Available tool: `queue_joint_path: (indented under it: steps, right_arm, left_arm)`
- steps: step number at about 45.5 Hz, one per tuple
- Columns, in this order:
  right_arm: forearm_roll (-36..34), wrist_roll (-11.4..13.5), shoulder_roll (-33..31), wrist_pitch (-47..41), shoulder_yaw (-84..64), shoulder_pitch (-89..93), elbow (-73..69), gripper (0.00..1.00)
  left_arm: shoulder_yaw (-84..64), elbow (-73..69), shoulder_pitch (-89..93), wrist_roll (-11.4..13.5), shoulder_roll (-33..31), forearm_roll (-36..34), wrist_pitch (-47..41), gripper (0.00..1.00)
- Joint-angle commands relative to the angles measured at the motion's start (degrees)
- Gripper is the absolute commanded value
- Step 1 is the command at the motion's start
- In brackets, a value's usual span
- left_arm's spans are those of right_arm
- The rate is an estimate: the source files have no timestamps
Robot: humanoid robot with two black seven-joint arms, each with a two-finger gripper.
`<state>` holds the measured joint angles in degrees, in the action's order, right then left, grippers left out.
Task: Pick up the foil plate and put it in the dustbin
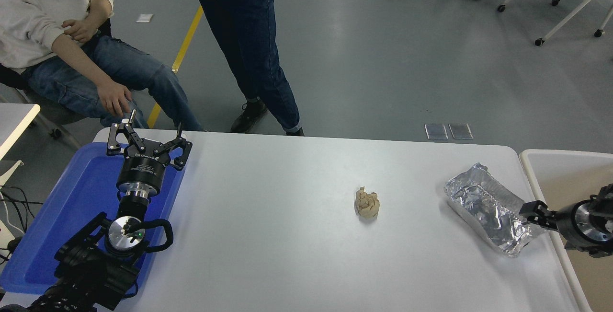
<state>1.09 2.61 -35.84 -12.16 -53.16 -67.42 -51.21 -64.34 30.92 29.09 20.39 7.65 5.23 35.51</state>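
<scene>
The foil plate [488, 205], a crinkled silver tray, lies on the white table [287, 245] near its right edge, slanting towards the front right. My right gripper [529, 211] reaches in from the right edge and sits at the plate's near-right rim; it is seen side-on, so its state is unclear. The dustbin [530, 159], with a cream rim and a beige inside, stands just right of the table, under my right arm. My left gripper [147, 138] is parked open over the blue tray at the left.
A crumpled tan paper wad [367, 202] lies mid-table. A flat blue tray [72, 197] covers the left end. One person sits at the far left [57, 39] and another stands behind the table [249, 39]. Chairs on wheels stand at the far right.
</scene>
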Motion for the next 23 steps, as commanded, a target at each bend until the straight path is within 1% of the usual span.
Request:
queue_joint_path:
  steps: [1,8,11,14,16,19,23]
  right_arm:
    - [-4.60,0.20,1.65,2.22,0.69,2.56,0.23,0.98]
    - [-3.20,0.11,5.25,6.53,0.87,5.98,3.04,0.96]
    - [-3.29,0.11,5.34,7.85,1.57,6.43,3.48,0.93]
    - [-3.29,0.11,5.26,8.47,2.45,6.51,3.66,0.87]
    - [-3.29,0.11,5.17,8.91,2.80,6.52,3.75,0.86]
    - [-3.29,0.11,5.17,9.26,2.80,6.60,3.75,0.78]
    - [-3.37,0.11,5.26,9.35,2.89,6.87,3.75,0.73]
  left_arm:
    - [0.00,-0.07,0.00,0.00,0.00,0.04,-0.01,1.00]
    - [0.00,0.02,0.00,0.00,0.00,-0.04,-0.01,1.00]
    - [0.00,-0.07,0.00,0.00,0.00,0.04,-0.01,1.00]
    - [0.00,-0.07,0.00,0.00,0.00,0.04,-0.01,1.00]
    - [0.00,0.02,0.00,0.00,0.00,0.04,-0.01,1.00]
    - [0.00,0.02,0.00,0.00,0.00,0.04,-0.01,1.00]
    - [0.00,-0.07,0.00,0.00,0.00,0.04,-0.01,1.00]
